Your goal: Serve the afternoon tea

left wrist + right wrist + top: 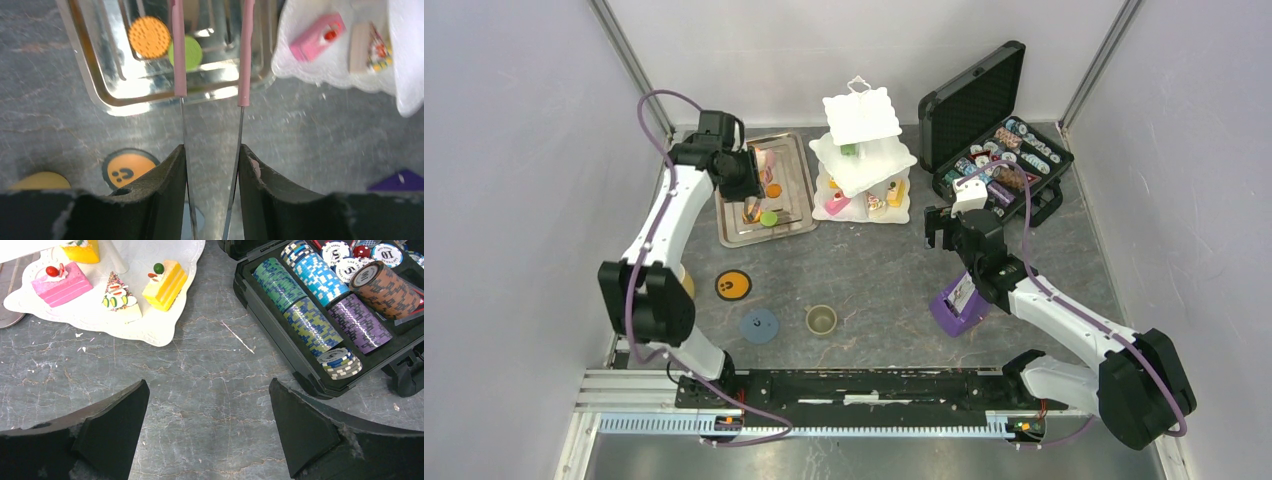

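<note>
The white three-tier stand [864, 150] stands at the back centre with pink [61, 282], yellow [165, 284] and cream [119, 300] pastries on its bottom tier. My left gripper [211, 150] is shut on pink-tipped metal tongs [179, 60] over the steel tray [734, 228]. The tong tips are apart, above an orange round pastry [149, 37] and a green one [194, 52]. My right gripper [207, 405] hangs open over bare table, in front of the stand. An olive cup [821, 320], an orange coaster [733, 285] and a blue coaster [759, 325] lie near front. A yellow mug [37, 181] is mostly hidden behind my left arm.
An open black case of poker chips [999, 150] sits at the back right, close to my right gripper. A purple card holder [959, 305] stands under my right forearm. Grey walls close in both sides.
</note>
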